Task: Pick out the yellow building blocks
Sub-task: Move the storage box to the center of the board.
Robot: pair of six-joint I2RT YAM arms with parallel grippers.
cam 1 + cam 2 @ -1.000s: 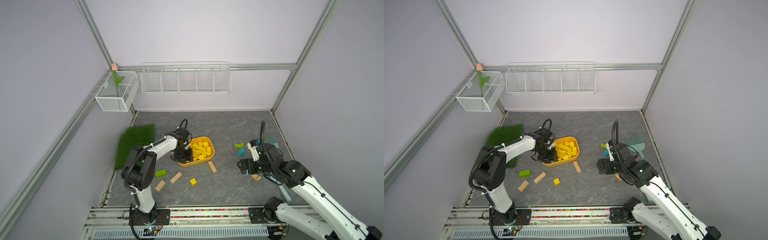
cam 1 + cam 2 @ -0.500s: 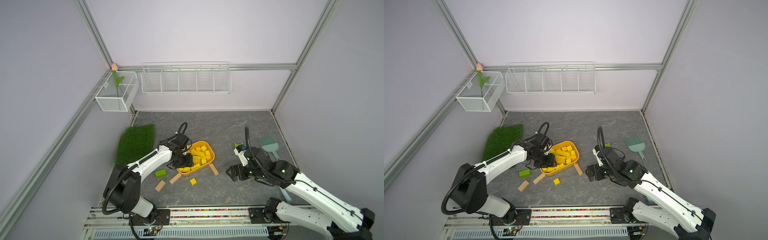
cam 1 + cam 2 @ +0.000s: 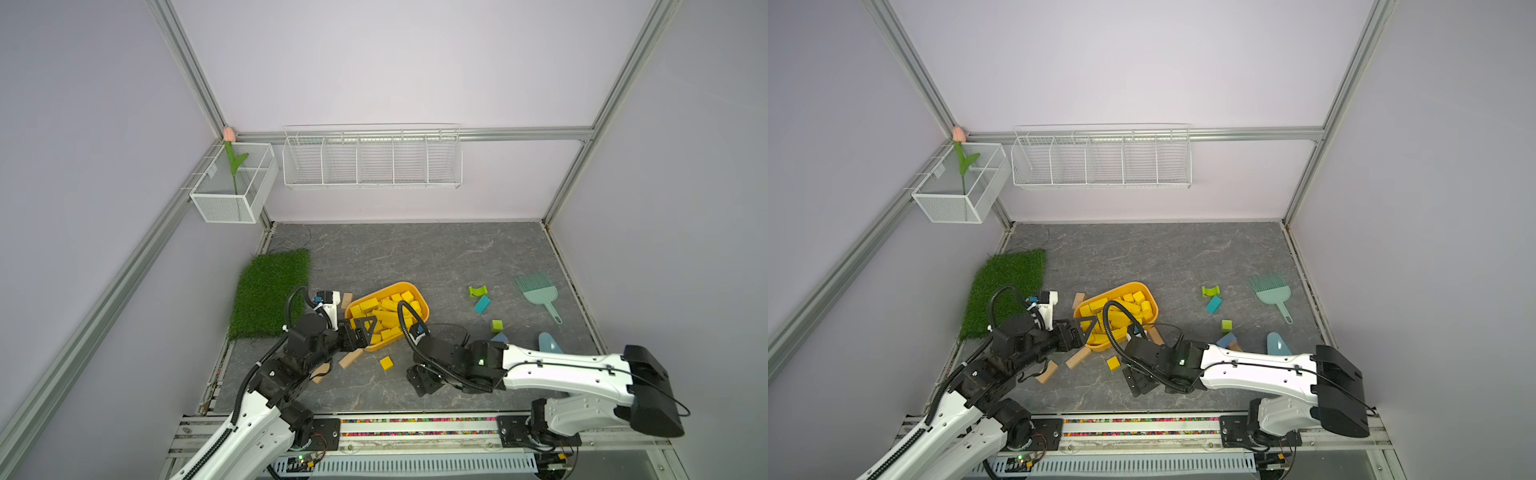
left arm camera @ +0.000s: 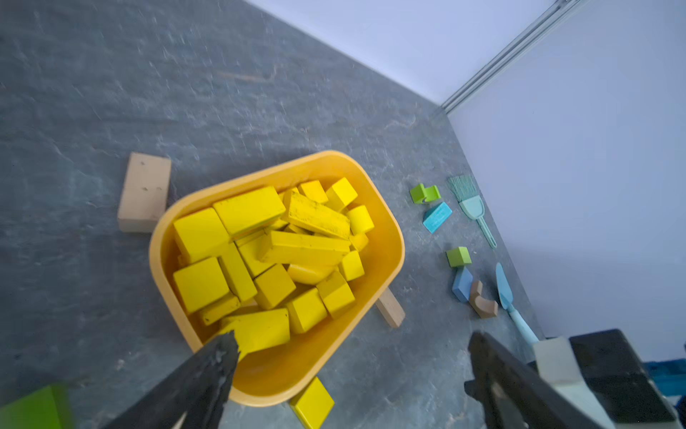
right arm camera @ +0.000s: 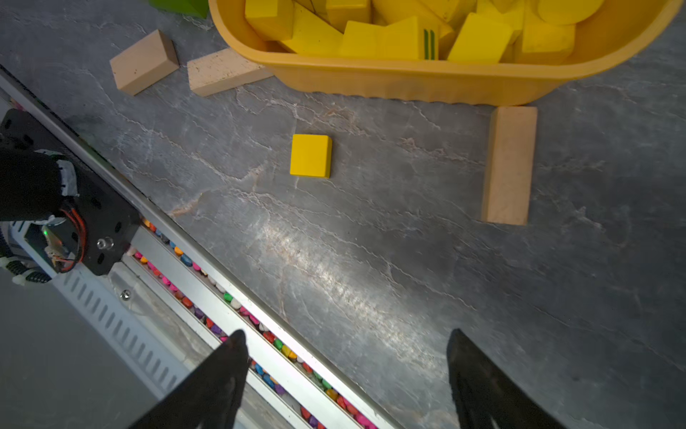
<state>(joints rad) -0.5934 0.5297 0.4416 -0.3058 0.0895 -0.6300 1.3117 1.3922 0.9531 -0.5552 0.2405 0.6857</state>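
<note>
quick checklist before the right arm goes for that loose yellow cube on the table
1. Right gripper jaws apart, nothing between them: ok
2. Loose yellow cube lies flat on the table, apart from the tan wooden blocks: ok
3. Cube between the right gripper's jaws: not ok, it lies ahead of them
4. Left gripper open and empty: ok
5. Left gripper clear of the yellow-orange tub: cannot tell, one finger overlaps its rim in the wrist view
6. Every other yellow building block already in the tub: cannot tell, part of the table is hidden
</note>
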